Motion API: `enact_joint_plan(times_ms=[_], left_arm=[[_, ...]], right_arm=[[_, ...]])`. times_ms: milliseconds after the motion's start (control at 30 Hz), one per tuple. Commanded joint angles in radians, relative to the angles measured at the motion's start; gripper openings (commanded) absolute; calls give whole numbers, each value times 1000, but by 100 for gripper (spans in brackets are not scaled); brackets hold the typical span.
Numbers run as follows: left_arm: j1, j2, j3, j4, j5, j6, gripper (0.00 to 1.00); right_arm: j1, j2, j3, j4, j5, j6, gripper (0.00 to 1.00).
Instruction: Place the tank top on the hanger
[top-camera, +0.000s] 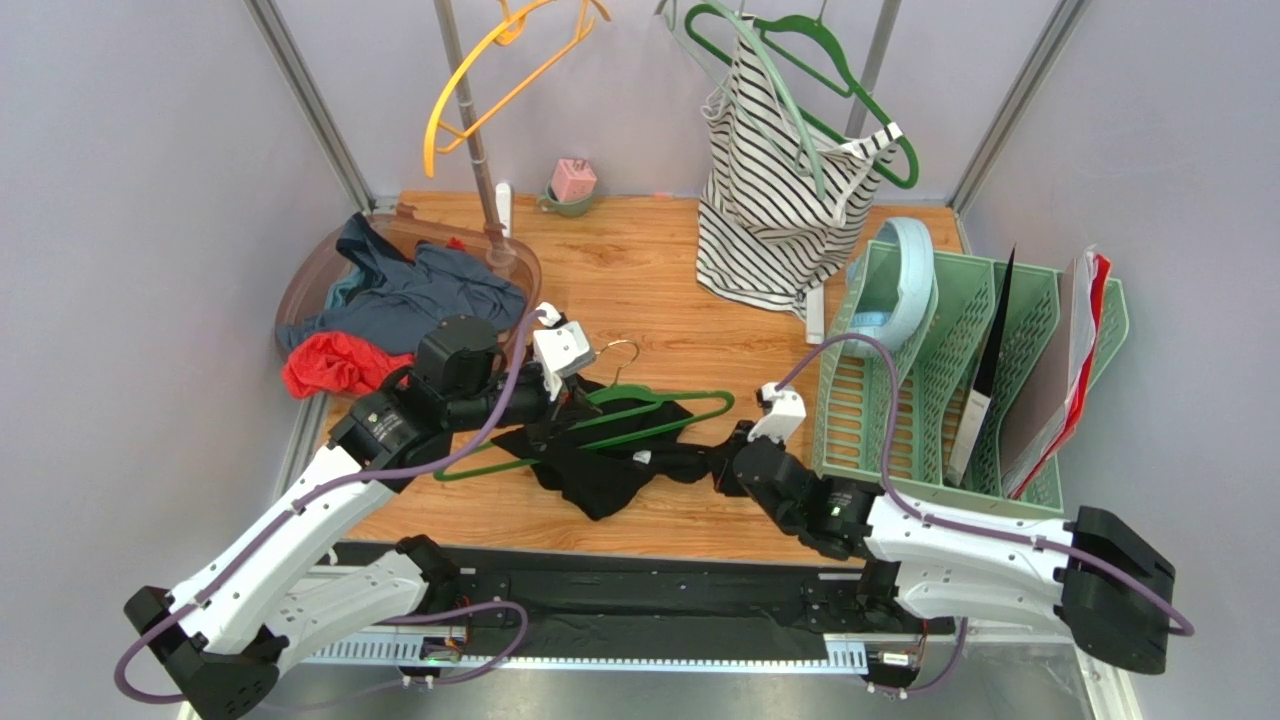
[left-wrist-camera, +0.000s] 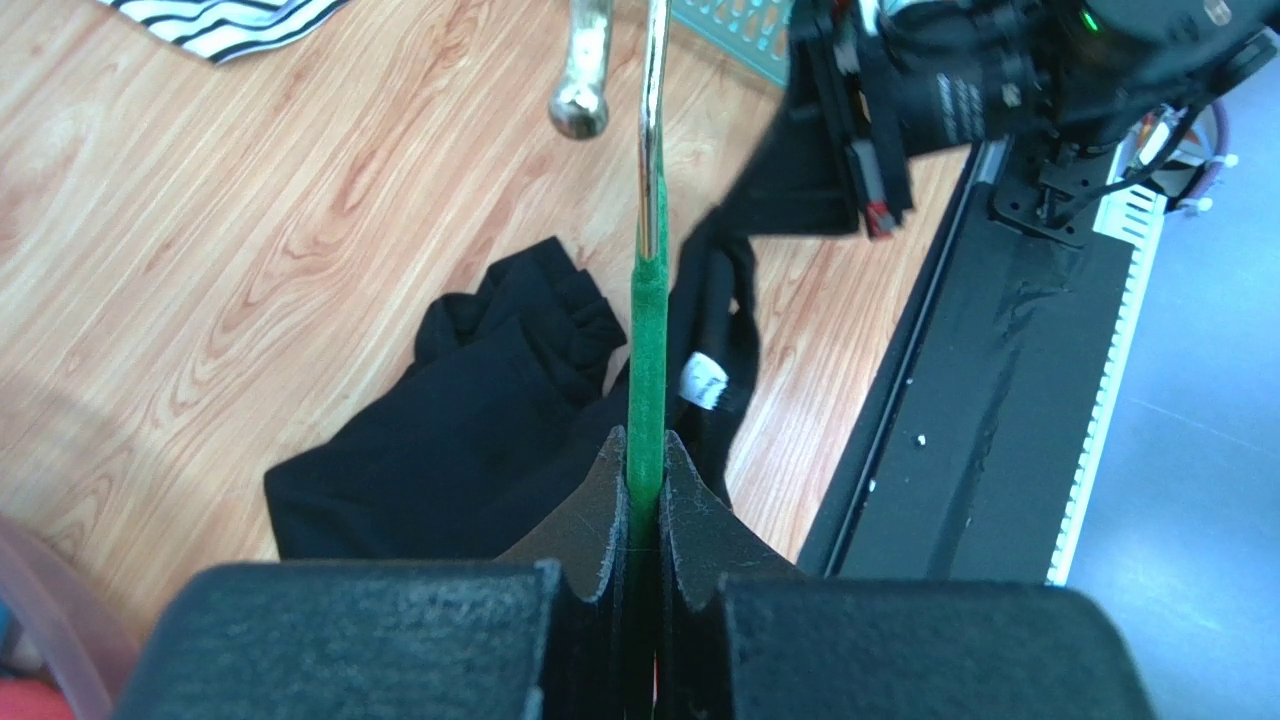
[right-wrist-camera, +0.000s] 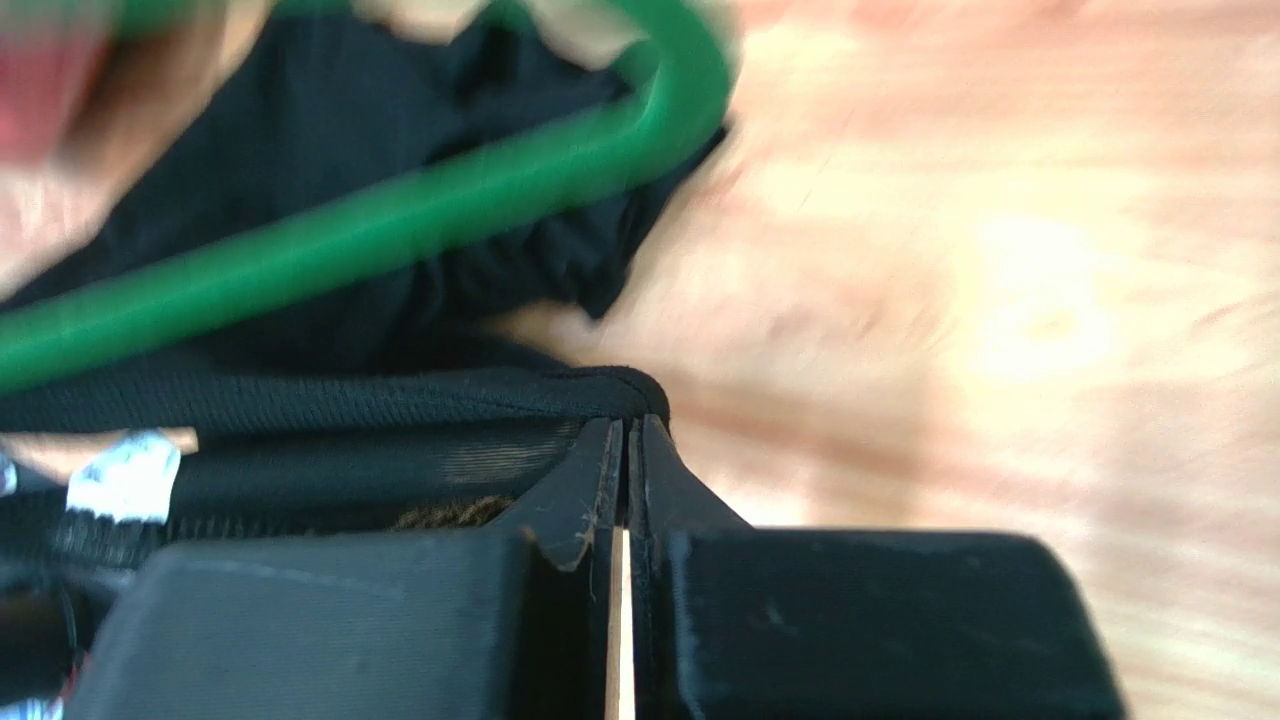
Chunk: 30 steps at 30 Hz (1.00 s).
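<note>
The dark green hanger (top-camera: 669, 417) is held up above the wooden table, its metal hook pointing toward the back. My left gripper (top-camera: 559, 393) is shut on the hanger's neck just below the hook; the left wrist view shows the green bar (left-wrist-camera: 648, 345) pinched between the jaws of that gripper (left-wrist-camera: 646, 453). The black tank top (top-camera: 601, 477) lies crumpled under and in front of the hanger, and it also shows in the left wrist view (left-wrist-camera: 451, 435). My right gripper (top-camera: 732, 458) is shut on a stretched edge of the tank top (right-wrist-camera: 331, 402), close to the hanger's right end (right-wrist-camera: 376, 218). Its jaws (right-wrist-camera: 627, 432) meet on the fabric.
A striped top (top-camera: 781, 188) hangs at the back on a hanger. A yellow-orange hanger (top-camera: 496, 68) hangs back left. A mint file rack (top-camera: 962, 368) stands at the right. A brown bowl (top-camera: 519, 263) holds a blue-grey garment (top-camera: 406, 293), with a red cloth (top-camera: 338, 363) beside it.
</note>
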Motion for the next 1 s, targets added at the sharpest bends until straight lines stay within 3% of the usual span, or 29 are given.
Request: enact_joint_plan(times_ms=[0, 667, 967], left_arm=[[-2, -22, -6, 56, 50, 16, 0], [-1, -20, -6, 56, 36, 21, 0], [-1, -12, -6, 56, 42, 21, 0]], right_arm=[[-101, -49, -5, -6, 0, -90, 0], [-434, -268, -19, -99, -123, -253, 0], [-477, -322, 66, -150, -144, -342, 0]])
